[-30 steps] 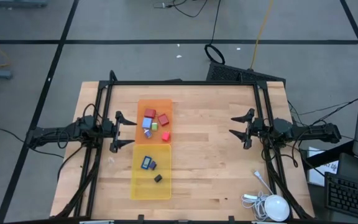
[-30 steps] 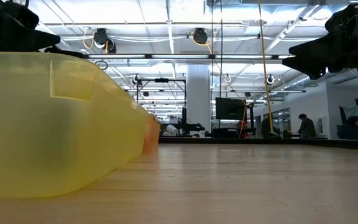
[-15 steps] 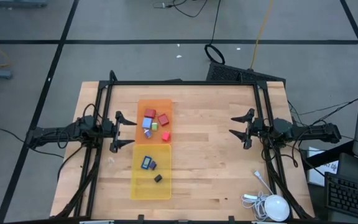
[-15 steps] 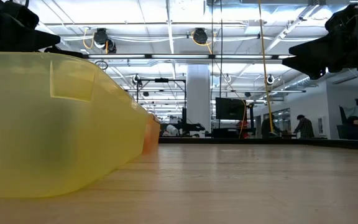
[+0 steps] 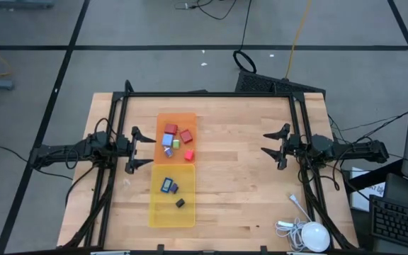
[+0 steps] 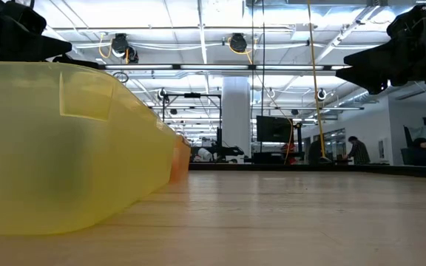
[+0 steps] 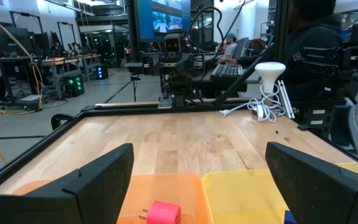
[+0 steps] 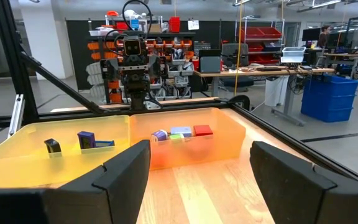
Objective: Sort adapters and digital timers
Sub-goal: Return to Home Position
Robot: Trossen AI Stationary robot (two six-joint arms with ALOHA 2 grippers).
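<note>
Nothing on my tabletop point(image 5: 239, 191) has shifted since a second ago; only a person point(image 6: 355, 150) in the room far behind has stepped left. The left gripper point(image 5: 153, 150) and right gripper point(image 5: 263, 144) hover at their own sides, the left's jaws spread wide, the right's partly open, both empty. The adapters point(image 5: 185, 135) lie in the far orange bin point(image 5: 160, 117), the digital timers point(image 5: 168, 185) in the near yellow bin point(image 5: 163, 216).

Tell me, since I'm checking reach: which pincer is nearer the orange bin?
Left. The left pincer hangs just beside the orange bin; the right pincer is far off on the bin's opposite side.
</note>
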